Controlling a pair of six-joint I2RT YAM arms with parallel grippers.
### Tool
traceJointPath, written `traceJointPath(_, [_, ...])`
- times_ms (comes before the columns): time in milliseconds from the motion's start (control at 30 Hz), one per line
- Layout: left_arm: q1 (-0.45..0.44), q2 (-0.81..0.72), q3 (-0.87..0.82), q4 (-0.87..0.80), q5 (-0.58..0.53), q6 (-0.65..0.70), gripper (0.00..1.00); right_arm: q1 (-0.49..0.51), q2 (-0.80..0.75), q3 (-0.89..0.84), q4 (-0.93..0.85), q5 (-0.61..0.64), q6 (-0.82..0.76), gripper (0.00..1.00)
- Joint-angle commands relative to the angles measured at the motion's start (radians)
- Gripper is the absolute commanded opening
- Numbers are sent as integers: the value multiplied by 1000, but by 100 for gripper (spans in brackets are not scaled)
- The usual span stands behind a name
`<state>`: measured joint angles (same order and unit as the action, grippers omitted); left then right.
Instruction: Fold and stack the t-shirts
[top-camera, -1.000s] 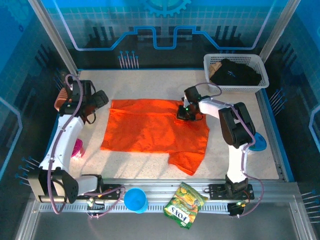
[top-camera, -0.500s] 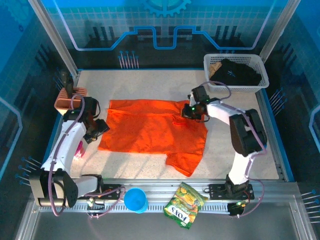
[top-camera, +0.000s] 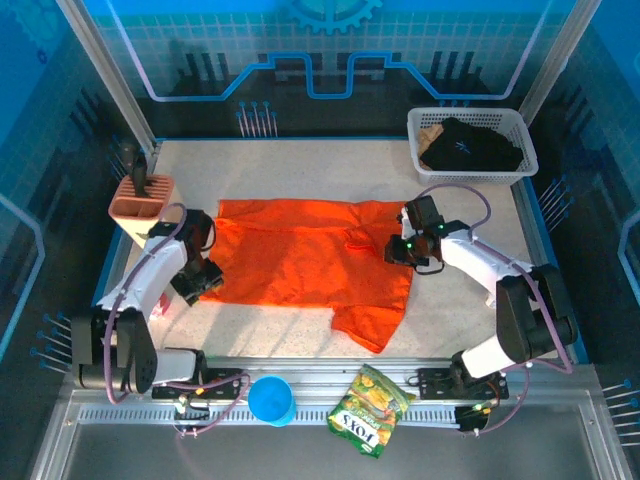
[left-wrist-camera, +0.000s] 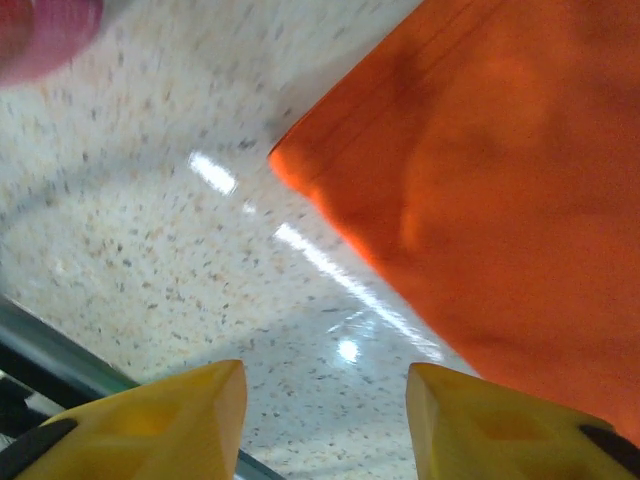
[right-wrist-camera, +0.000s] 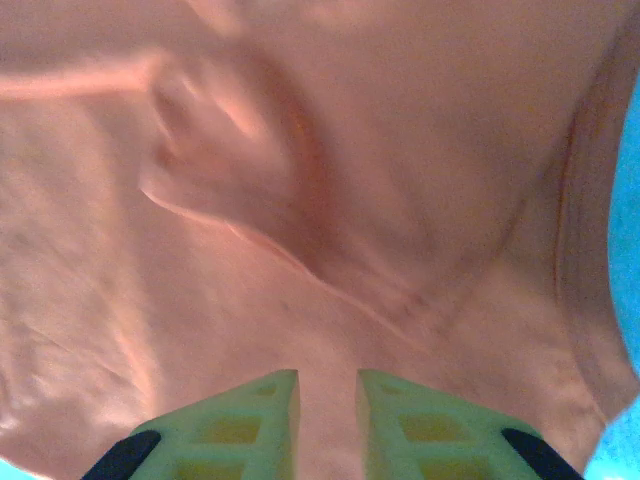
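A bright orange t-shirt (top-camera: 300, 255) lies spread flat in the middle of the table, one sleeve pointing toward the near edge. My left gripper (top-camera: 198, 283) hovers low at its near-left corner, open; in the left wrist view bare table shows between the yellow fingers (left-wrist-camera: 190, 410) of the left gripper (left-wrist-camera: 325, 372), and the shirt's corner (left-wrist-camera: 500, 180) lies just beyond. My right gripper (top-camera: 398, 250) sits over the shirt's right edge, with the jaws of the right gripper (right-wrist-camera: 328, 385) a narrow gap apart above wrinkled cloth (right-wrist-camera: 300, 200). A black t-shirt (top-camera: 470, 147) lies bunched in the basket.
A white basket (top-camera: 425, 120) stands at the back right. A terracotta holder (top-camera: 140, 198) with a dark tool is at the left edge, with a pink object (left-wrist-camera: 40, 30) near it. A blue cup (top-camera: 270, 400) and a green-yellow snack bag (top-camera: 370, 410) rest on the front rail.
The left gripper came down from beside the holder to the shirt's near-left corner, its jaws narrowing. The right gripper slid right and nearer along the shirt, its jaws parting slightly.
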<state>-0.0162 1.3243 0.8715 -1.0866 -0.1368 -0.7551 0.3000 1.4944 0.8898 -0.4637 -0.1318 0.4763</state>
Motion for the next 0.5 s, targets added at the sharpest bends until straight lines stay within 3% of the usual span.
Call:
traceJointPath(0, [-5, -1, -49, 43, -16, -99, 46, -6, -3, -1, 11, -22, -20, 22])
traceJointPath(267, [-5, -7, -123, 195, -136, -207, 51, -8, 10, -45, 35, -64, -48, 25])
traceJointPath(467, [-5, 20, -179, 313, -149, -267, 51, -18, 17, -70, 54, -93, -58, 25])
